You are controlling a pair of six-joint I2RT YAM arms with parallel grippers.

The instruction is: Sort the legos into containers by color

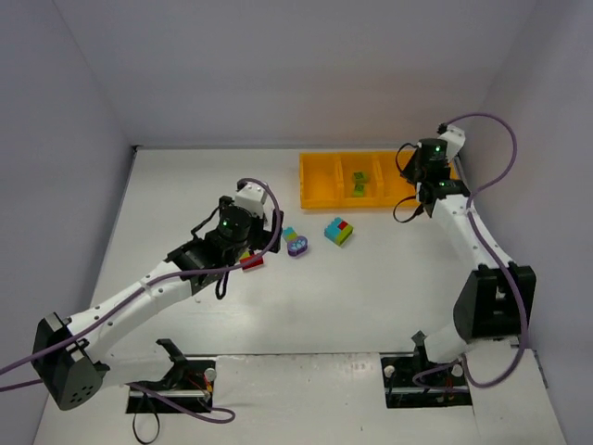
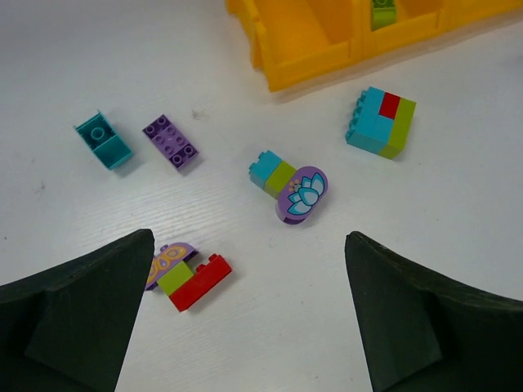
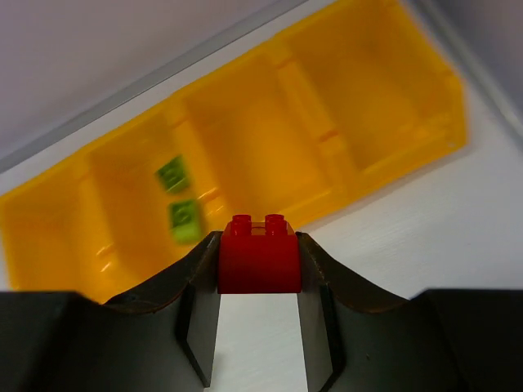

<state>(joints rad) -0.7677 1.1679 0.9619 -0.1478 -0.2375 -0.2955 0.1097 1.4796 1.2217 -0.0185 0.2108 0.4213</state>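
Note:
My right gripper (image 3: 258, 242) is shut on a red lego (image 3: 259, 261), held just in front of the orange-yellow container tray (image 3: 384, 90); two lime legos (image 3: 183, 219) lie in one compartment. My left gripper (image 2: 249, 269) hangs open over the table with nothing between its fingers. Beside its left finger lies a red, lime and purple cluster (image 2: 188, 276). Farther out are a teal brick (image 2: 104, 140), a purple brick (image 2: 170, 142), a teal-lime-purple cluster (image 2: 290, 185) and a teal-red-lime block (image 2: 381, 122). From above, the left gripper (image 1: 248, 252) is mid-table and the right gripper (image 1: 419, 199) at the tray's (image 1: 320, 181) right end.
The tray stands at the back of the table, near the rear wall. White walls close in the left, right and far sides. The right arm's purple cable (image 1: 505, 158) loops above the tray's right end.

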